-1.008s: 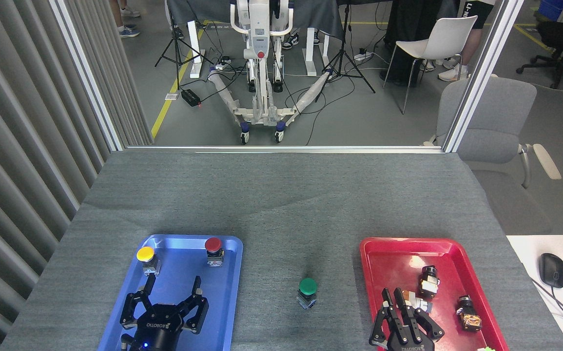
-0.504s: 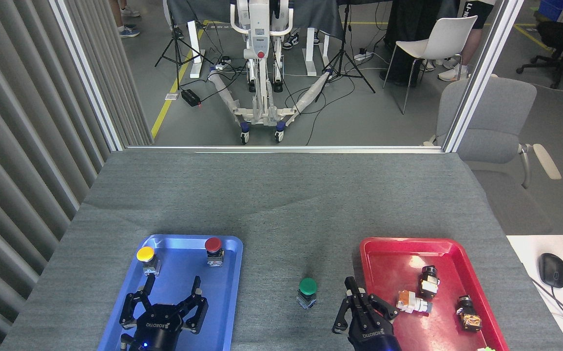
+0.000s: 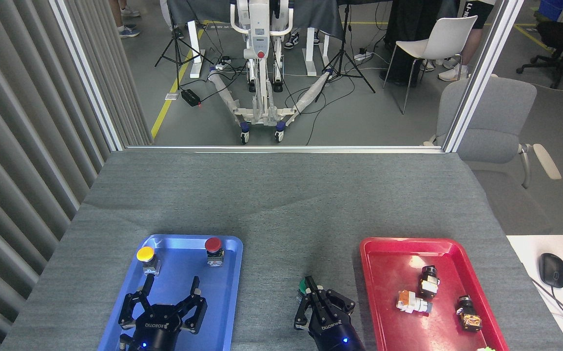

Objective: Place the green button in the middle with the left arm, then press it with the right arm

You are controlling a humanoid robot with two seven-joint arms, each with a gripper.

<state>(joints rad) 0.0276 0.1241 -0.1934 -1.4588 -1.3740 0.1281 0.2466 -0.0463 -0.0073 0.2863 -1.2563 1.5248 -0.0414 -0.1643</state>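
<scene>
Head view, lower centre of the frame: the right gripper (image 3: pixel 313 296) now sits right over the green button (image 3: pixel 302 286), which stands on the bare grey cloth (image 3: pixel 281 204) between the two trays. A second ago that gripper was low in the red tray (image 3: pixel 398 248); half a second ago it had crossed the tray's left rim; now only a sliver of green cap shows at the upper left of its fingers. Its fingers are drawn close together, nothing held between them. Whether a fingertip already touches the cap I cannot tell, as the gripper hides it.

The button has not shifted across these moments, so the placing step looks finished and the press is the step in hand. By my reading, what is left is a short straight push down on the cap.

Lower left: the left gripper (image 3: pixel 170 295) hovers over the blue tray (image 3: pixel 227 273), fingers spread wide, empty, where it was a second ago, well apart from the button. The yellow button (image 3: pixel 145 254) and red button (image 3: pixel 213 244) stand untouched at the tray's top. A blue light now glows on the right wrist too.
</scene>
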